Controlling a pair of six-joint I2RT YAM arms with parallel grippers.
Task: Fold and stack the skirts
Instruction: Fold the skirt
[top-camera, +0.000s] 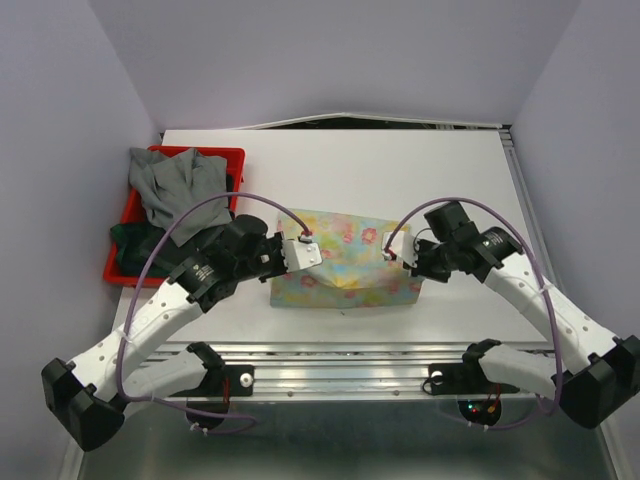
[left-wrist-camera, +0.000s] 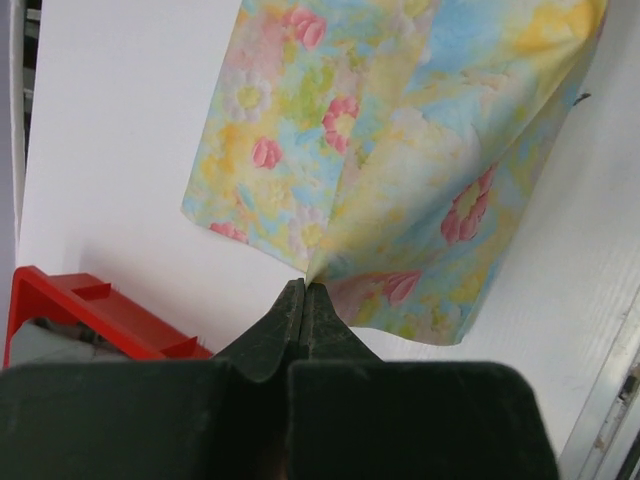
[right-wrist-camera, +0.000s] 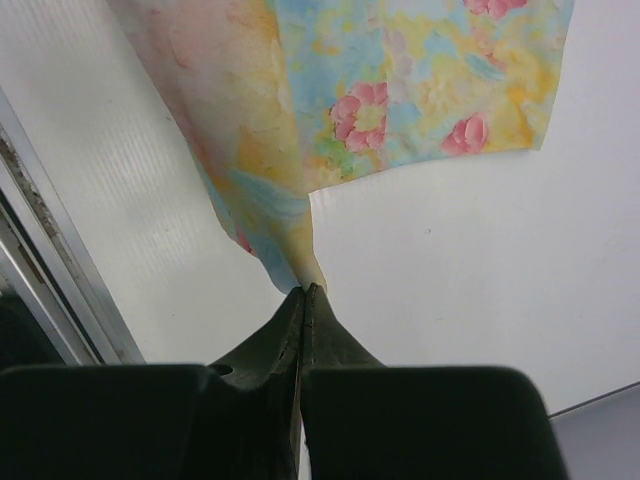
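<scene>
A pastel yellow-blue skirt (top-camera: 347, 262) with pink flowers lies on the white table near the front edge. My left gripper (top-camera: 308, 252) is shut on its left edge and lifts the corner, seen in the left wrist view (left-wrist-camera: 305, 283) with the cloth (left-wrist-camera: 400, 150) hanging ahead. My right gripper (top-camera: 400, 251) is shut on the right edge; the right wrist view (right-wrist-camera: 306, 288) shows the cloth (right-wrist-camera: 380, 90) pinched between the fingers. A grey skirt (top-camera: 178, 186) and dark garments (top-camera: 135, 242) fill the red bin.
The red plastic bin (top-camera: 122, 215) stands at the table's left edge, also in the left wrist view (left-wrist-camera: 90, 310). A metal rail (top-camera: 340, 352) runs along the table's front edge. White table surface (top-camera: 400, 170) lies behind the skirt.
</scene>
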